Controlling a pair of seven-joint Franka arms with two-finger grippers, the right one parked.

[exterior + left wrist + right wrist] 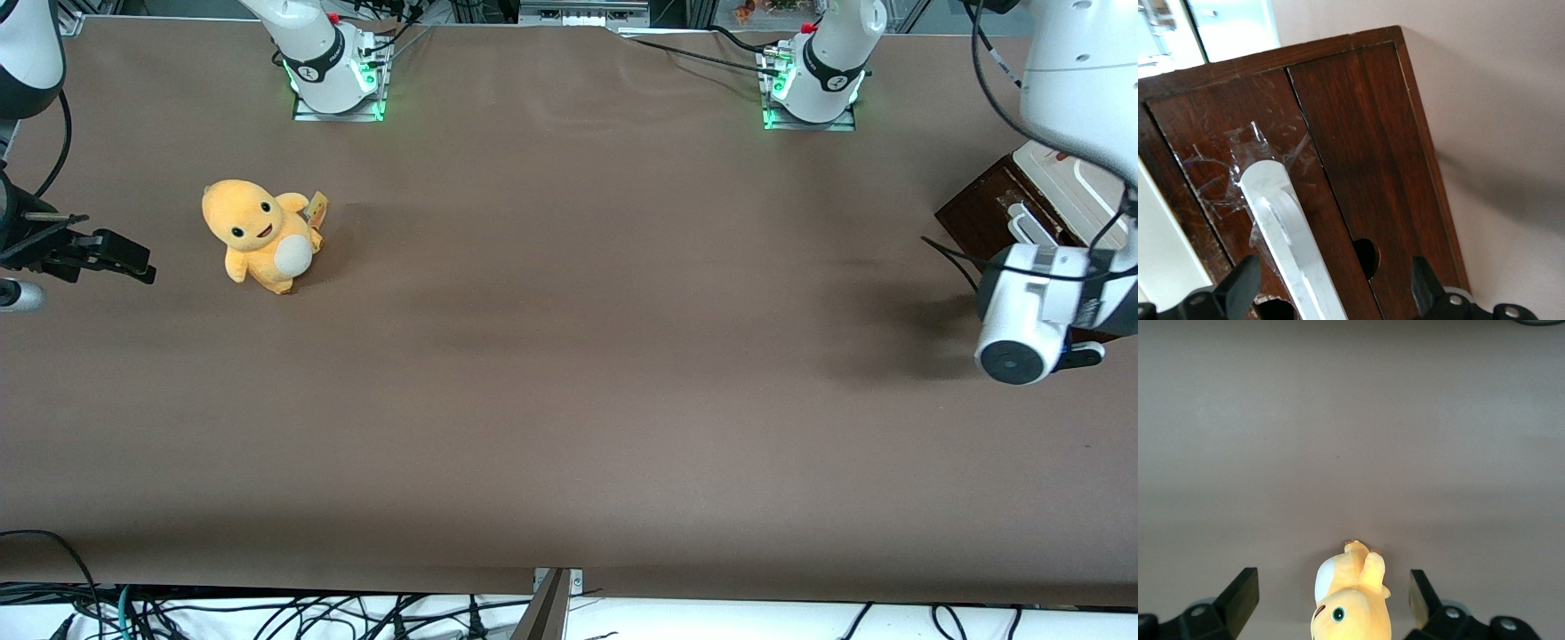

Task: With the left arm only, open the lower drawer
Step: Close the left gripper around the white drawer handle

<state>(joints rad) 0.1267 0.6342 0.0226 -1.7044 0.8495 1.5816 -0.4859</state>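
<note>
Here the gripper (1331, 293) of the left arm (1080, 80), fingers (1238, 290) spread wide and holding nothing, straddles the white bar handle (1281, 227) of the lower drawer (1238, 167) at the working arm's end of the table (569, 356), the bar's long axis running between them

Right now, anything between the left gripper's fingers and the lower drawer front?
Left wrist view: the gripper is open, its fingers straddling the white bar handle of the lower drawer. Only that handle lies between them; nothing else blocks the dark wood front.
</note>
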